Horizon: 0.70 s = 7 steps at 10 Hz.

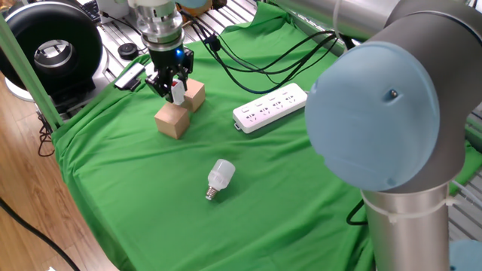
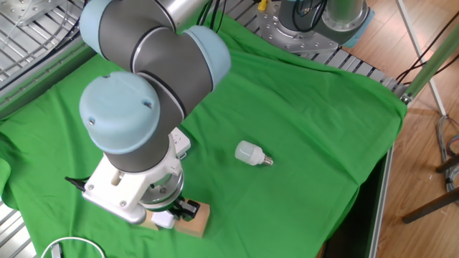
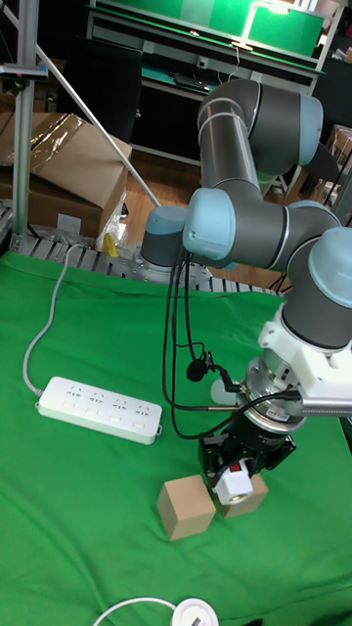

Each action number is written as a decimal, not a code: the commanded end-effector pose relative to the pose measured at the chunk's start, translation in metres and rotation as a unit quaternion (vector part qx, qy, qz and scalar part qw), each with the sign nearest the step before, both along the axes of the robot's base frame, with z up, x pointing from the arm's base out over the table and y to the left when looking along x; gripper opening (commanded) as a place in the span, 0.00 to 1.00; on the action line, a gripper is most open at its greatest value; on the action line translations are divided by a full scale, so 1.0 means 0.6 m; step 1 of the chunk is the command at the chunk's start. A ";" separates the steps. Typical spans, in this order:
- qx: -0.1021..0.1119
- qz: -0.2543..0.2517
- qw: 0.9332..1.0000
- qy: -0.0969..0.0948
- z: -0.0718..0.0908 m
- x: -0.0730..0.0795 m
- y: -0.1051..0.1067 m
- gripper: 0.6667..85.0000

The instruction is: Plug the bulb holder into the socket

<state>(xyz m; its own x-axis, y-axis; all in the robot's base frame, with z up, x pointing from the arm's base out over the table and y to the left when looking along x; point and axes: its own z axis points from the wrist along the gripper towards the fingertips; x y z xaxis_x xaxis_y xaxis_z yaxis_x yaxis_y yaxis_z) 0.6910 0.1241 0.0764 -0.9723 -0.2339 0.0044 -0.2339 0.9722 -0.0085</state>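
Observation:
My gripper [image 1: 172, 87] is shut on the bulb holder [image 1: 178, 92], a small white box with a red patch [image 3: 235, 475]. It holds it just above two tan wooden cubes [image 1: 172, 120] [image 1: 195, 95] at the cloth's far left. In the tall view the bulb holder [image 3: 232, 483] hangs in front of the right cube [image 3: 248, 495], between the black fingers of the gripper [image 3: 238, 471]. The socket [image 1: 269, 108], a long white power strip, lies apart to the right; in the tall view the socket [image 3: 98, 409] is at the left. The arm hides most of the gripper [image 2: 175, 212] in the other fixed view.
A white screw-base light bulb [image 1: 219, 177] lies on the green cloth [image 1: 135, 196] in front of the cubes. Black cables [image 1: 256, 64] run behind the power strip. A black round device [image 1: 53, 49] stands beyond the cloth's left edge.

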 end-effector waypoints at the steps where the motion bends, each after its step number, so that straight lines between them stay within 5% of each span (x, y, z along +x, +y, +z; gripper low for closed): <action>1: 0.003 0.012 1.000 -0.004 0.019 0.002 -0.002 0.00; 7: 0.008 0.027 1.000 -0.003 0.063 0.005 -0.017 0.00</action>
